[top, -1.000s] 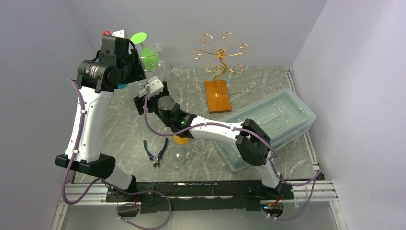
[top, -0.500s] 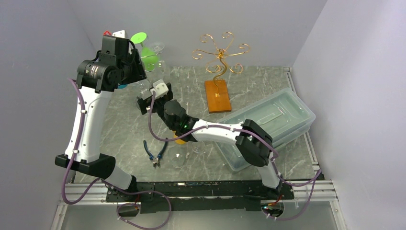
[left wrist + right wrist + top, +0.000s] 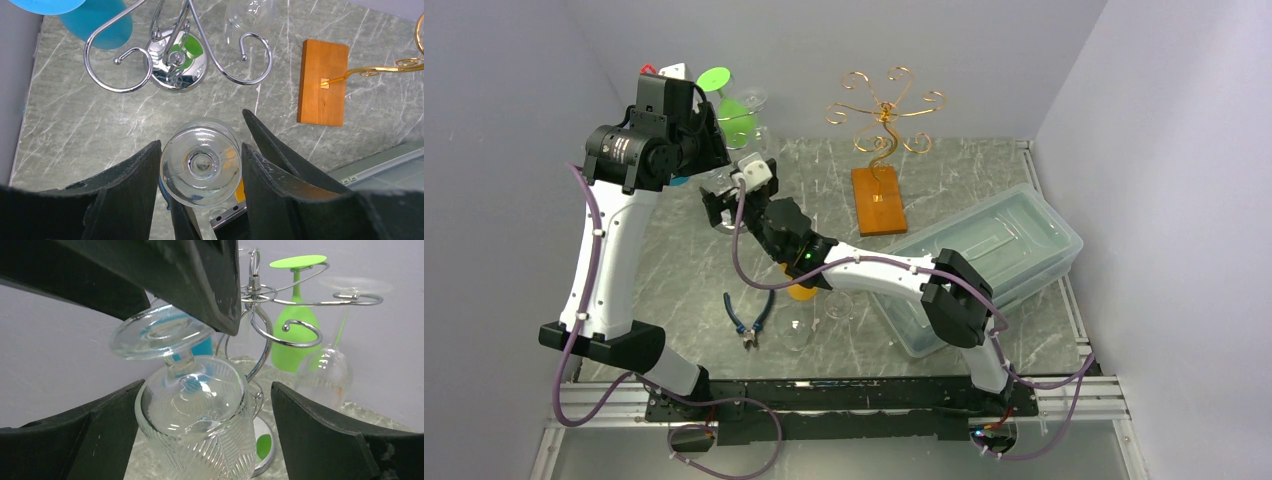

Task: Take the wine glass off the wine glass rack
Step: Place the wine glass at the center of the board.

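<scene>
A clear wine glass (image 3: 201,170) hangs upside down, clear of the silver wine glass rack (image 3: 175,70), with my left gripper (image 3: 200,150) shut on its round foot. In the right wrist view its ribbed bowl (image 3: 195,420) sits between the wide fingers of my open right gripper (image 3: 207,390); the left finger is close against it and the right one stands apart. The foot (image 3: 160,335) shows under a left finger (image 3: 200,280). In the top view both grippers meet at the back left, left gripper (image 3: 712,145) above right gripper (image 3: 724,192).
On the rack (image 3: 260,315) hang a green glass (image 3: 295,330), a clear one (image 3: 325,375) and a blue one (image 3: 100,20). A gold rack (image 3: 884,110) on a wooden base (image 3: 879,200), a plastic bin (image 3: 994,260), pliers (image 3: 749,315) and loose glasses (image 3: 799,325) are around.
My right gripper has shifted slightly toward the back left and now brackets the glass bowl, its jaws a touch wider. The left arm and the glass have stayed put.
</scene>
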Controlling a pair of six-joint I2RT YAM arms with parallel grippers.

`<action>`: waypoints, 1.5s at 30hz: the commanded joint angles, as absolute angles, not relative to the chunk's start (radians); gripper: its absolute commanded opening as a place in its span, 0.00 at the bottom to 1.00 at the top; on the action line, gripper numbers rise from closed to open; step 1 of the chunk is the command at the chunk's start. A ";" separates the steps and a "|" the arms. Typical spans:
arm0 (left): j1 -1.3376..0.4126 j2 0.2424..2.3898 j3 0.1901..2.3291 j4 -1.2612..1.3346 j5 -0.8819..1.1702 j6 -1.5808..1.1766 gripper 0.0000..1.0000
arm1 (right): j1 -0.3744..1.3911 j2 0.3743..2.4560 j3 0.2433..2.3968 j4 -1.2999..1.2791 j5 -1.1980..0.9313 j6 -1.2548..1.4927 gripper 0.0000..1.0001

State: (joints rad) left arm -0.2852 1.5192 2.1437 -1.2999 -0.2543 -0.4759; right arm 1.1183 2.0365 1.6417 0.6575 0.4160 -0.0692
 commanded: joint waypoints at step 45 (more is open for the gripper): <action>-0.287 1.475 2.194 -1.202 -0.185 -0.474 0.62 | 1.131 1.938 1.641 0.518 0.372 -0.094 0.29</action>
State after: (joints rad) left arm -0.2848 1.5188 2.1567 -1.2953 -0.2283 -0.4763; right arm 1.1255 2.0323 1.6650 0.5209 0.4061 -0.1055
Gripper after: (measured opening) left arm 0.597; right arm 0.729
